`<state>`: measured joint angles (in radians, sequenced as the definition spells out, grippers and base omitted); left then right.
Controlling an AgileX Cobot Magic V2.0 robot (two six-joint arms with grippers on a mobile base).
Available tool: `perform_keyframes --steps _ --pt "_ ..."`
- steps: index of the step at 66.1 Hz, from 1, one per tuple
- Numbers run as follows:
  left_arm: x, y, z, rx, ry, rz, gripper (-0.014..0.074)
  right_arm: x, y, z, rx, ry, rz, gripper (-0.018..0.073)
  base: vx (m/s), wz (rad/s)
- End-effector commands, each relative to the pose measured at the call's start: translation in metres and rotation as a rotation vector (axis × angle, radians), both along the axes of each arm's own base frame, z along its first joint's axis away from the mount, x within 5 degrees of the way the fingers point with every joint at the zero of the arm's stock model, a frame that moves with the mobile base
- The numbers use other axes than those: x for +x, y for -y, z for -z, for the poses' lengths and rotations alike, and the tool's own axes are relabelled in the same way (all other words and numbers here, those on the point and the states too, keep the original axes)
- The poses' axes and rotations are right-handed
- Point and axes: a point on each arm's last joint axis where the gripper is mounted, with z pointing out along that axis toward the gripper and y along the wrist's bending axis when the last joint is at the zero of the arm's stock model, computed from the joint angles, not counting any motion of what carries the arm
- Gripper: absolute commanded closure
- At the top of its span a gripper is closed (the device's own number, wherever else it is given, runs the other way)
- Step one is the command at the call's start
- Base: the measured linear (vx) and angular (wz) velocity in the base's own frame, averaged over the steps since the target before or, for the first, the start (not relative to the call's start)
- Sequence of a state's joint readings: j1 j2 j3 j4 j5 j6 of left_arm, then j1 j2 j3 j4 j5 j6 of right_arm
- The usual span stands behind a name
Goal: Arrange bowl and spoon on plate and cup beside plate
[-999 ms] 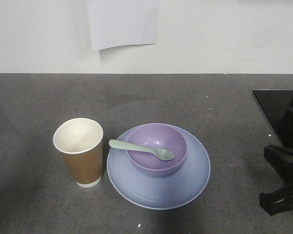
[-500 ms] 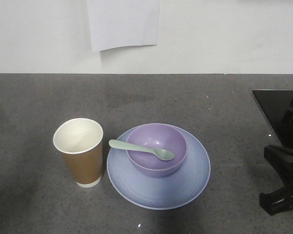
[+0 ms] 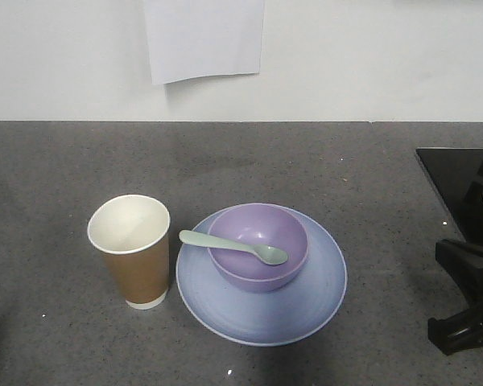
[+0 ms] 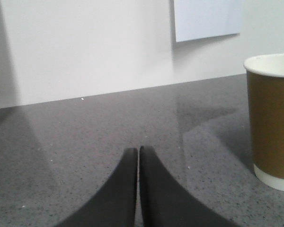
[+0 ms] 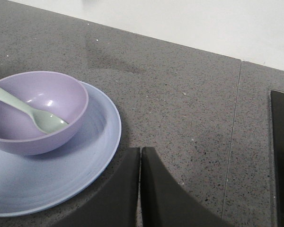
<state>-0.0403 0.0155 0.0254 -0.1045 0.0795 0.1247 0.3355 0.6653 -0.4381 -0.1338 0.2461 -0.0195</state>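
The lavender bowl sits on the pale blue plate at the counter's middle. The mint-green spoon lies in the bowl, its handle sticking out over the left rim. The brown paper cup stands upright just left of the plate. My right gripper is shut and empty, well above the counter just right of the plate, with the bowl and spoon to its left. My left gripper is shut and empty, left of the cup.
A black glass panel lies at the right edge, with my right arm's black body in front of it. A white sheet hangs on the back wall. A seam crosses the grey counter.
The dark part of my left arm at the front view's left edge has slid out of frame. Cup, plate, bowl and spoon have not moved.
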Motion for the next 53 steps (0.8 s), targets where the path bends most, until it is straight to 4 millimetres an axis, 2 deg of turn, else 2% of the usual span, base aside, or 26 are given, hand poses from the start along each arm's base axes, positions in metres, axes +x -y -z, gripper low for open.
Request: perform_keyframes --steps 1,42,53 --pt "-0.0026 -0.0015 0.0051 -0.013 0.045 -0.023 0.0603 0.0031 -0.0014 -0.0155 0.022 0.095 -0.009 0.0564 0.0 0.0" --pt "-0.002 -0.0021 0.007 -0.015 0.02 -0.034 0.0603 0.0031 -0.0013 -0.0154 0.021 0.095 -0.009 0.0564 0.0 0.0" --pt "-0.0019 -0.0026 0.0067 -0.069 0.022 -0.04 0.0603 0.0031 -0.0013 -0.0154 0.021 0.095 -0.009 0.0564 0.0 0.0"
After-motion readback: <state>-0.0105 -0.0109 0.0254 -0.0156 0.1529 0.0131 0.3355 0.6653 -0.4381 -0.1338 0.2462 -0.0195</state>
